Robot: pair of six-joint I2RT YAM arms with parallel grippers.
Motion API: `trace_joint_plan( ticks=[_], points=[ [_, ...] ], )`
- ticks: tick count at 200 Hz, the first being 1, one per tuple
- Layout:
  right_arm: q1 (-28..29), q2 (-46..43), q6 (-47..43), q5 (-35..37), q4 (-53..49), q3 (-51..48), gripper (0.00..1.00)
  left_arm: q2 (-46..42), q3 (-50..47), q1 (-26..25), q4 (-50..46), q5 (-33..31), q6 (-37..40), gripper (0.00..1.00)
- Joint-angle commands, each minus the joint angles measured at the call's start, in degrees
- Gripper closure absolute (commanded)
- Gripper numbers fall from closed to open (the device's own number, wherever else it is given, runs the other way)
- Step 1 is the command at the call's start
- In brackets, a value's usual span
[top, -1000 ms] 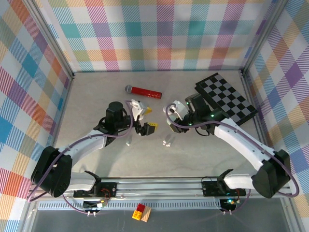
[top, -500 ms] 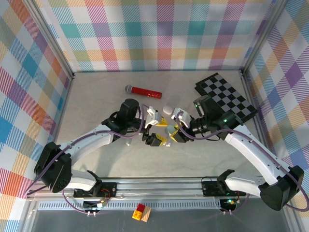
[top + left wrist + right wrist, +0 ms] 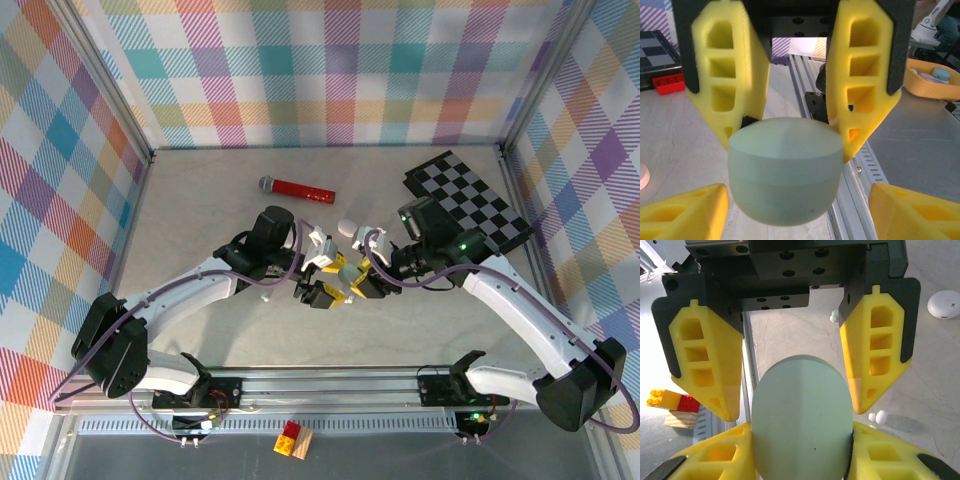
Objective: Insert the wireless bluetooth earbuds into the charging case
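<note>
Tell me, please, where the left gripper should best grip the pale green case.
Probably the free rounded end of the pale green case, pinched across its sides, coming head-on opposite the right gripper, which clamps the other end; the open left gripper flanks it.

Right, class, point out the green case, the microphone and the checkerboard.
green case (image 3: 802, 415), right wrist view, rounded face
microphone (image 3: 300, 190), top view, red handle
checkerboard (image 3: 472, 204), top view, board's middle

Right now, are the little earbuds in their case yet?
Not yet. Done: the pale green case is held up off the table, gripped by the right pincer. In hand: the left pincer sits around it too. To do: the case looks shut, and tiny white earbuds lie loose on the table.
</note>
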Motion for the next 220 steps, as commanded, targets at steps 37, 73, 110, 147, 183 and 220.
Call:
trace_joint_plan(
  ticks=[37, 73, 110, 147, 183, 220],
  points=[
    [-0.09, 1.27, -2.04, -2.67, -2.06, 2.20, 0.72, 0.03, 1.59, -0.73, 0.72, 2.67, -1.15, 0.35],
    [-0.13, 2.06, -2.46, -3.01, -2.78, 2.62, 0.72, -0.31, 1.52, -0.86, 1.16, 2.63, -1.48, 0.37],
    [-0.13, 2.40, -2.45, -2.47, -2.74, 2.73, 0.72, -0.23, 1.39, -0.96, 0.98, 2.59, -1.59, 0.42],
    [-0.09, 2.73, -2.57, -2.51, -2.83, 2.64, 0.72, -0.06, 1.58, -1.06, 0.87, 2.72, -1.62, 0.47],
    [-0.09, 3.38, -3.11, -1.90, -3.44, 2.81, 0.72, 0.12, 1.72, -1.05, 0.80, 2.81, -1.68, 0.47],
    [-0.09, 3.67, -3.27, -1.59, -3.66, 2.86, 0.72, 0.23, 1.79, -1.05, 0.69, 2.94, -1.68, 0.51]
  ],
)
